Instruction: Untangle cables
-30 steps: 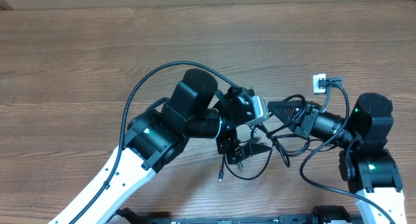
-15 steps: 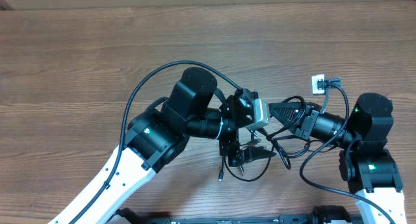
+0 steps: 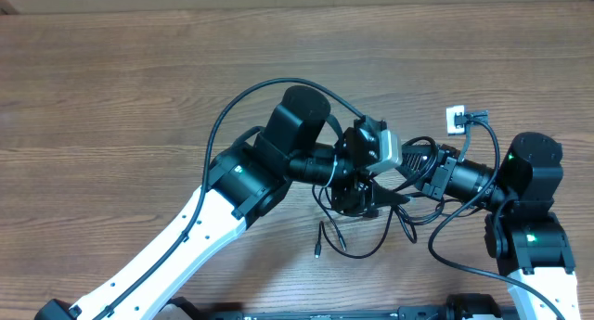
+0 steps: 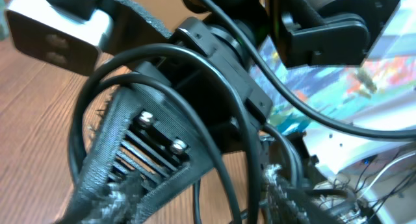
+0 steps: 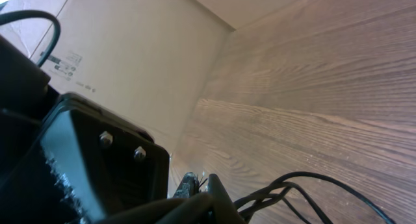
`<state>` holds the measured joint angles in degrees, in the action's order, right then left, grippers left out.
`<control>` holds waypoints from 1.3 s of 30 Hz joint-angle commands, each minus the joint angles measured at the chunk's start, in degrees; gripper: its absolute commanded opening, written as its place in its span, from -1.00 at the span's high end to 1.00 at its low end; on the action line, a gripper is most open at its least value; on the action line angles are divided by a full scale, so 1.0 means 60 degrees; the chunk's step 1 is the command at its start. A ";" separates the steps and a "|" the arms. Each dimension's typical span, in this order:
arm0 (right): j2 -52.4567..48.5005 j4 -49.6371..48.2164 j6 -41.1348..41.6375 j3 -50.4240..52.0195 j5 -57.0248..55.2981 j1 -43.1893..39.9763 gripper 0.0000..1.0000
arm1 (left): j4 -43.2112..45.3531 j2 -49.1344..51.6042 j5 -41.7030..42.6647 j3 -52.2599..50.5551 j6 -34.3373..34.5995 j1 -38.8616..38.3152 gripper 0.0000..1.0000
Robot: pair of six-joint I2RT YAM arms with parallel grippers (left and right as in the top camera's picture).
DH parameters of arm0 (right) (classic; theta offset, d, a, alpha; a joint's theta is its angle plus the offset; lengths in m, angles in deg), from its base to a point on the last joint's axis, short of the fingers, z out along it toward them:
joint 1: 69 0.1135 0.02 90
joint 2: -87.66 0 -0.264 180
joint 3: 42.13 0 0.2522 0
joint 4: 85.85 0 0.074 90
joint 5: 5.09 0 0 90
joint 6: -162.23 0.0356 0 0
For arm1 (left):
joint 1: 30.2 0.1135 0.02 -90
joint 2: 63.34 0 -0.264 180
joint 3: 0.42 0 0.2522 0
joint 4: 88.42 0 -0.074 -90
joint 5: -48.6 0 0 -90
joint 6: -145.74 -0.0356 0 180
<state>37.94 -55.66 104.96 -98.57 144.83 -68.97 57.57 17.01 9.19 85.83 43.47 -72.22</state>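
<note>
The thin black cables hang in a tangle from my right gripper, above the wood table, between the two arms near the front. My left gripper hangs over the tangle, right against my right gripper. In the left wrist view the left jaws stand apart, with cables running between them and the right gripper's ribbed finger just ahead. In the right wrist view the right fingertips are pressed together, and a bundle of cables runs out beside them.
A small white camera with a dark connector is mounted on the right arm's wrist. One loose cable end points toward the front edge. Thick black arm wires loop over the left arm.
My left arm has swung right and away from the front edge, bringing its gripper up against the right gripper. The cable loop has shifted slightly. The right arm has not moved.
</note>
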 commanded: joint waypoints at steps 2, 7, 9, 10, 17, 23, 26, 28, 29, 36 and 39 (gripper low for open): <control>0.0142 -0.0160 -0.0011 -0.0080 0.0313 0.0007 0.93 | -0.0102 0.0248 0.0091 0.0062 0.0273 -0.0066 0.12; 0.0142 -0.0160 -0.0015 -0.0080 0.0310 0.0007 0.93 | -0.0080 0.0248 0.0091 0.0062 0.0273 -0.0066 0.26; 0.0142 -0.0164 -0.0011 -0.0080 0.0310 0.0007 0.93 | -0.0084 0.0251 0.0091 0.0062 0.0273 -0.0066 0.31; 0.0142 -0.0164 -0.0015 -0.0080 0.0310 0.0007 0.93 | -0.0087 0.0251 0.0091 0.0062 0.0273 -0.0066 0.33; 0.0142 -0.0160 -0.0044 -0.0080 0.0306 0.0007 0.93 | -0.0076 0.0248 0.0280 0.0062 0.0273 -0.0066 0.79; 0.0135 -0.0149 -0.0044 -0.0080 0.0273 0.0007 0.91 | -0.0011 0.0248 0.0328 0.0062 0.0353 -0.0058 0.92; 0.0095 -0.0146 -0.0102 -0.0080 0.0273 0.0007 0.84 | 0.0160 0.0248 0.0335 0.0062 0.0619 -0.0055 0.92; 0.0033 -0.0033 -0.0302 -0.0080 0.0229 0.0007 0.76 | 0.0335 0.0248 0.0339 0.0062 0.0834 -0.0051 0.92; 0.0000 0.0076 -0.0295 -0.0080 0.0098 0.0007 0.75 | 0.0437 0.0248 0.0335 0.0062 0.0951 -0.0055 0.92; -0.0408 0.0317 -0.0444 -0.0080 -0.0149 0.0007 0.75 | 0.0656 0.0211 0.0342 0.0062 0.1275 -0.0044 0.92; -0.0576 0.0437 -0.0783 -0.0080 -0.0157 0.0007 0.75 | 0.0758 0.0211 0.0335 0.0062 0.1351 -0.0022 0.92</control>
<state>35.14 -53.15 102.82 -98.57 144.02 -68.97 61.22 18.00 10.70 86.02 49.96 -72.22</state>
